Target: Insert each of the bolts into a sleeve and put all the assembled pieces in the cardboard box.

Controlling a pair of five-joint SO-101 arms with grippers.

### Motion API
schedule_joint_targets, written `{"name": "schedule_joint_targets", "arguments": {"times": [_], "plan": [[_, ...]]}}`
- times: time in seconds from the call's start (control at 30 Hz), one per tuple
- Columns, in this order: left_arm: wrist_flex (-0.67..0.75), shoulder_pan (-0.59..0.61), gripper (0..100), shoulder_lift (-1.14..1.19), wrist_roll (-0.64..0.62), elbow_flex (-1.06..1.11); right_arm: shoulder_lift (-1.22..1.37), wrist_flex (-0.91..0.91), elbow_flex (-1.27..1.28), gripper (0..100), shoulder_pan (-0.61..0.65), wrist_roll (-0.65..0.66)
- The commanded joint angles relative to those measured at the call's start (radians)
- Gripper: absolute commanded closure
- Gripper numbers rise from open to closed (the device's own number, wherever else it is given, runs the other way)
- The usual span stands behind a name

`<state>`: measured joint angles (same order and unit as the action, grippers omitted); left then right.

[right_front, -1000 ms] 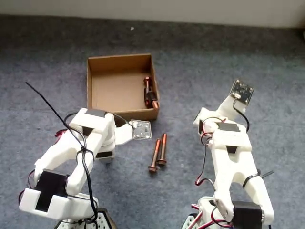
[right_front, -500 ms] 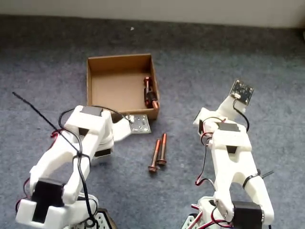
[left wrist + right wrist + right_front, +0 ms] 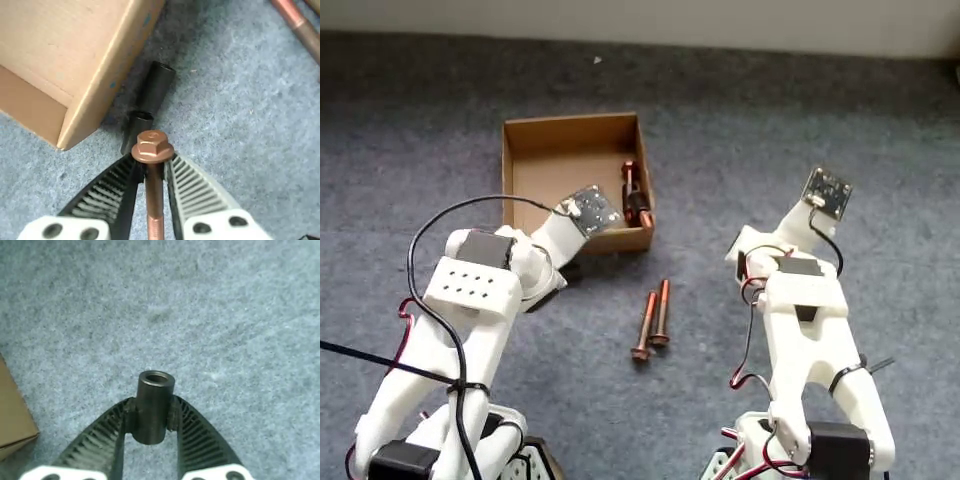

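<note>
Swings left gripper up twd box, pinching bolt, w/ spare sleeves just past jaws; clamps sleeve in right gripper. Insertion next, prob.

left arm: I watched it rear up and swing toward the far side | wrist board: gone from the bench off the cardboard box's front right corner to over its front wall | black cable: dropped low across the arm
</note>
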<state>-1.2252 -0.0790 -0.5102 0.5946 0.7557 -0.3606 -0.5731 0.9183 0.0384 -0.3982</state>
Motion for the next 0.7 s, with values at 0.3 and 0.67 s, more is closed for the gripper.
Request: {"name": "schedule_joint_targets", "arguments": {"times": [0.3,0.67], "plan": [[0.109,-0.048,99,-0.160,-0.396,-0.012,-0.475,-0.125,0.140,99.2,0.239,0.186],[0.331,-0.111,99,-0.458,-0.517,0.156,-0.851,-0.021,0.384,99.2,0.384,0.189]]}}
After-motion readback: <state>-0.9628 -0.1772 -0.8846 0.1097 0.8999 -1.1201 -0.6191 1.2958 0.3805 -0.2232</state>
